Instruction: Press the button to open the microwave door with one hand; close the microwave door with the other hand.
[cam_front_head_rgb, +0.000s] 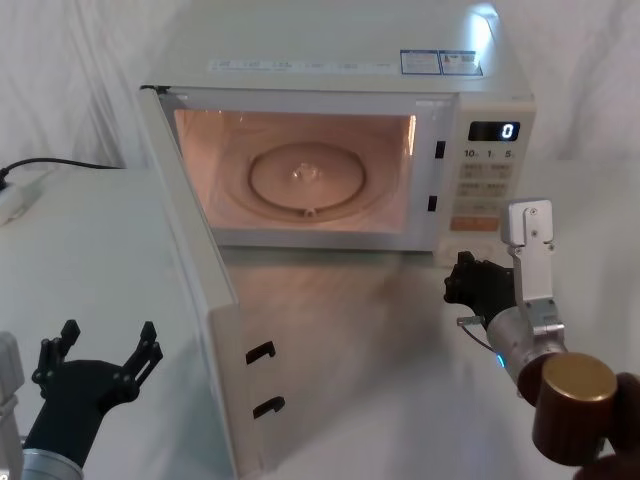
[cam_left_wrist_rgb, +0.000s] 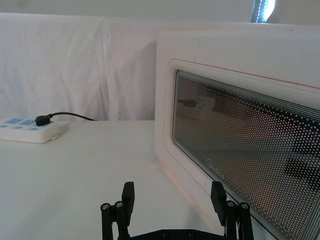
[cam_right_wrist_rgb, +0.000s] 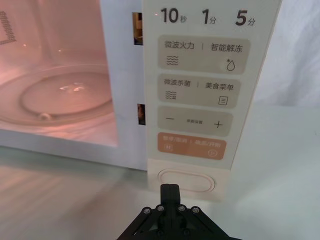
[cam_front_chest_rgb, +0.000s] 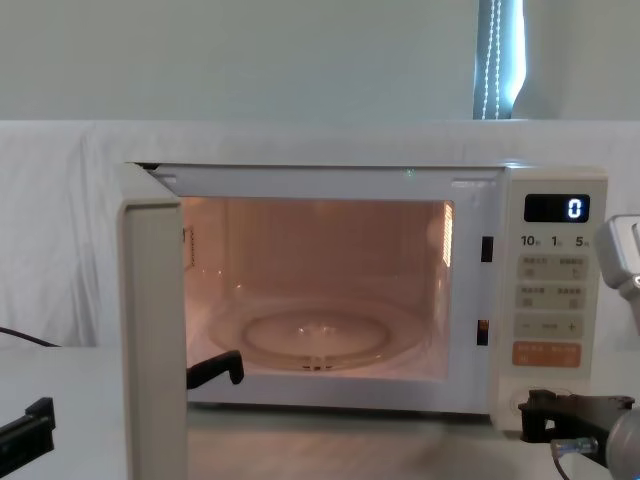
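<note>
While my right tool (cam_right_wrist_rgb: 169, 189), fingers pinched together, is sitting just before the button (cam_right_wrist_rgb: 186, 180), my left tool (cam_left_wrist_rgb: 173, 201) is waiting spread wide beside the swung-out microwave door (cam_left_wrist_rgb: 240, 150), ready for pushing it closed.

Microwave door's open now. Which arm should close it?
Left. The left gripper sits open beside the microwave door's outer face; the right gripper is at the button.

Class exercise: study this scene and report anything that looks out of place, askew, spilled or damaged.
Nothing looks damaged or spilled. The microwave door stands wide open, the lit cavity holding just the glass turntable. The right gripper, shut, sits in front of the button; the left gripper is open beside the door.
</note>
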